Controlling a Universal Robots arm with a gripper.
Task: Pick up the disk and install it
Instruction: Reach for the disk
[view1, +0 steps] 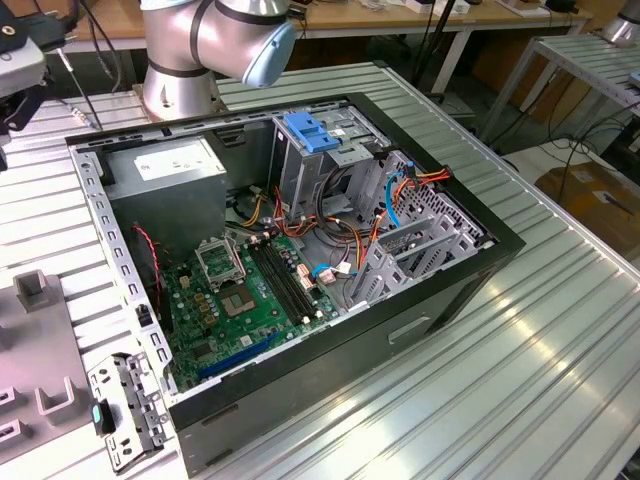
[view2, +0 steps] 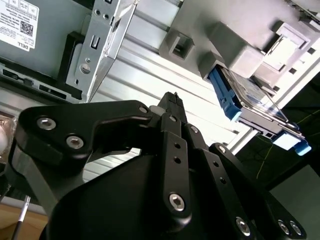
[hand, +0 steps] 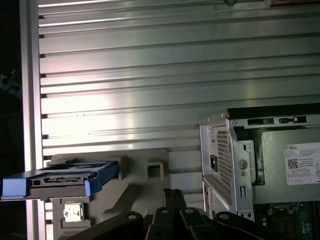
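The disk (view2: 252, 97) is a silver drive in a bright blue carrier. It rests on edge in a grey holder (view2: 235, 47) on the ribbed metal table, outside the computer case. In the first wrist view the disk (hand: 60, 179) stands on edge in that holder (hand: 145, 172). My gripper (view2: 172, 97) hangs above the table between the holder and the case corner, clear of the disk. Its black fingers meet at the tips with nothing between them. In the first wrist view the gripper (hand: 172, 194) sits beside the holder.
The open computer case (view1: 300, 240) lies on the table with its motherboard (view1: 250, 290) exposed. A drive cage with a blue latch (view1: 315, 130) stands at its far side. The grey power supply (view1: 165, 165) is in the corner nearest the arm base (view1: 185, 60). Grey fixtures (view1: 35, 290) sit at the exterior view's left.
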